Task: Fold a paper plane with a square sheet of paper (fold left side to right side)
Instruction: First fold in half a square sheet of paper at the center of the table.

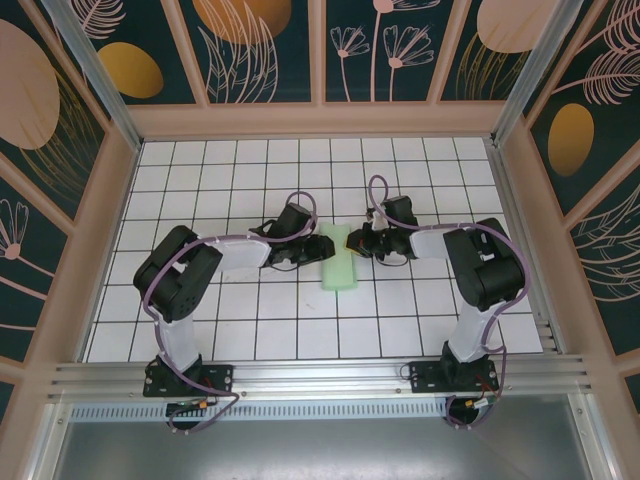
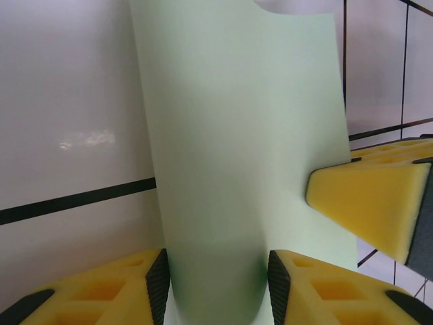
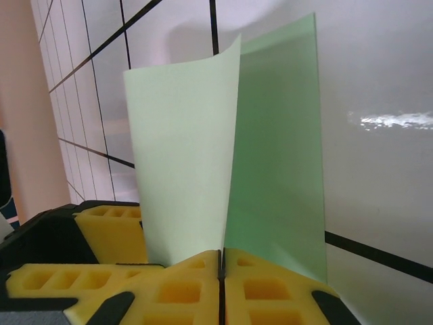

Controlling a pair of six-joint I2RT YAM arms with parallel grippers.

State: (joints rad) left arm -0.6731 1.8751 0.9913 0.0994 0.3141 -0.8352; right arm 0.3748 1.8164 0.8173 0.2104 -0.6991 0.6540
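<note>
The right claw (image 3: 220, 261) is pinching the edge of the folded sheet of paper (image 3: 183, 156). The left claw (image 2: 215, 277) is standing open, straddling the curved fold.

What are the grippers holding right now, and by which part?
The right gripper pinches the upper layer of the square sheet of paper at one edge. The left gripper straddles its curved fold; whether it grips cannot be told.

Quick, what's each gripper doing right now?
Left gripper: open, fingers either side of the paper fold, no clear grip.
Right gripper: closed, pinching the paper.
</note>
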